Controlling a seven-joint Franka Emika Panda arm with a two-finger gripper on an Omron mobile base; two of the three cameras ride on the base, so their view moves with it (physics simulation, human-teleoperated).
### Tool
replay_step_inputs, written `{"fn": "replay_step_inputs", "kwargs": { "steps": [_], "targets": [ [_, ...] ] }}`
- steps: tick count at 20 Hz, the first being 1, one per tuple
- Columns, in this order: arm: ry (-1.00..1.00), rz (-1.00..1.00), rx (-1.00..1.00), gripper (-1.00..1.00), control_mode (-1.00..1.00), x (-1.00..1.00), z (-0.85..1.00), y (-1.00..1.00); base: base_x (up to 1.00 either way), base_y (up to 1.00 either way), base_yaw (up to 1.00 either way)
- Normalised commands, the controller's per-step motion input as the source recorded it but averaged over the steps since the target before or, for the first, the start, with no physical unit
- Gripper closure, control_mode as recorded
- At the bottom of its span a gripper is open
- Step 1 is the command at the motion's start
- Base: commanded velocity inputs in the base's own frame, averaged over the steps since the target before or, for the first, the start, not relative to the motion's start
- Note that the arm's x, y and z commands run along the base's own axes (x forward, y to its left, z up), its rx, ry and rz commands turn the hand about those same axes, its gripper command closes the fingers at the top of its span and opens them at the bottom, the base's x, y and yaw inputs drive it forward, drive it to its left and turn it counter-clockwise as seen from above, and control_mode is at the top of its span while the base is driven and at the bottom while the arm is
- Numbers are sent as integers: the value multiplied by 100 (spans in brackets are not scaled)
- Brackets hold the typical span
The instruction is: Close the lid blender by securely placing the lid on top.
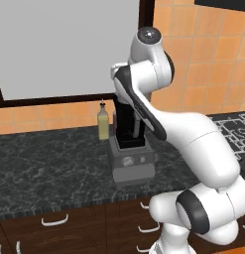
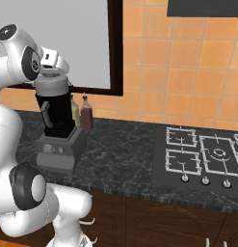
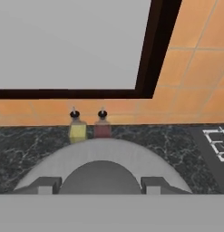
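Right, from my seat the lid (image 2: 51, 86) sits on top of the blender (image 1: 130, 163), capping the tall black jar; in the right base view it reads as a light-grey cap level on the jar's rim. In the hand view I see the lid (image 3: 102, 156) as a broad grey disc with its raised knob in the middle, and the gripper (image 3: 100, 185) has its 2 finger tips standing on either side of that knob. The tips look close to the knob, but I cannot tell whether they actually press on it or stand just clear.

The blender's grey base rests on the dark marbled counter (image 1: 44, 168), dial and buttons facing me. Just behind the jar stand 2 slim bottles side by side: a yellowish bottle (image 3: 77, 129) and a reddish bottle (image 3: 102, 128), both upright against the orange tiled wall (image 2: 188, 72). Further right along the counter lies the stove top (image 2: 202, 159) with its burners and knobs.
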Motion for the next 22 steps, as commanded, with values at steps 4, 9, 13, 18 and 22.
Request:
{"fn": "replay_step_inputs", "kwargs": {
  "steps": [4,9,13,18,22],
  "targets": [
    [0,-2,0,100,-100,11,14,5,0,0,0],
    [0,-3,0,100,-100,13,16,3,0,0,0],
    [0,-3,0,100,-100,12,17,4,0,0,0],
    [0,-3,0,100,-100,15,20,1,0,0,0],
    [-1,-3,0,100,-100,15,21,0,0,0,0]
  ]
}}
